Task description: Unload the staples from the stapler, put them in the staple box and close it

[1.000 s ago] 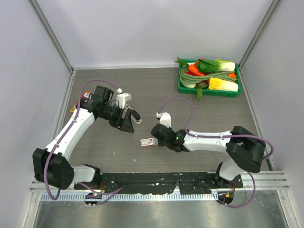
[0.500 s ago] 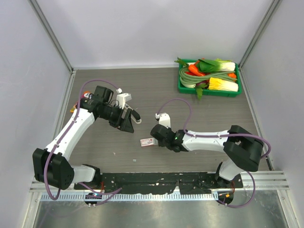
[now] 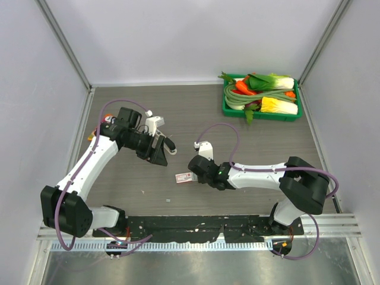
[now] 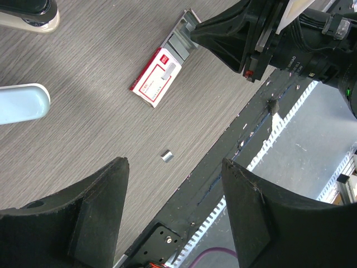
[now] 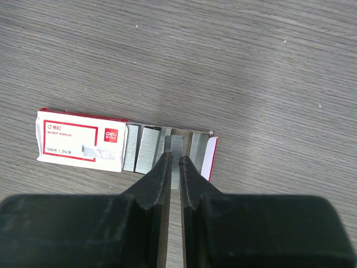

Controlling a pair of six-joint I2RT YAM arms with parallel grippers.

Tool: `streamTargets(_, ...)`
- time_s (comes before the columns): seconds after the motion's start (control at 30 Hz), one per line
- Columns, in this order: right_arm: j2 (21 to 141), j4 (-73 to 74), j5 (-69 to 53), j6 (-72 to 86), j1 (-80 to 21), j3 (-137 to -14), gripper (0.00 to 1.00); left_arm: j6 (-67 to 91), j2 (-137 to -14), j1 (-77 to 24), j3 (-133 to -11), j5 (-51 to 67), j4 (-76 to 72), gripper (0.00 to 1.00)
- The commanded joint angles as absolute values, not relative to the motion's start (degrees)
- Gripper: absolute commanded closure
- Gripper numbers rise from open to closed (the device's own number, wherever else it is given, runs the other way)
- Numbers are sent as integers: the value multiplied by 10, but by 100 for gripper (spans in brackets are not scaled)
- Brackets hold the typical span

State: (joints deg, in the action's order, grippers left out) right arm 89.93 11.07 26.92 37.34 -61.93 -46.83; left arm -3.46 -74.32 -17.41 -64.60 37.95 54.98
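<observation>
While left fingers [image 4: 78, 218] gape, right fingers [image 5: 153, 190] pinch staples [image 5: 176, 146] over grey wood-grain table [image 3: 249, 142] between pale walls [image 3: 178, 41].

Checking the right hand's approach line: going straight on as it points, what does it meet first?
The staple strips in the open tray of the red-and-white box; the right hand, nearly closed, sits right over them. Whether it already touches them, the wrist view cannot show.
</observation>
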Motion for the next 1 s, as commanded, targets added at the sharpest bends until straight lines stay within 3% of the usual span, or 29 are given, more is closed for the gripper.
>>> streamTargets(0.0,902,98,289,370,-622,-489,89,-37,-725,-177,-650,381,547,29)
streamTargets(0.97,919,119,297,379,-621,-503,89,-37,-722,-177,-650,379,549,28)
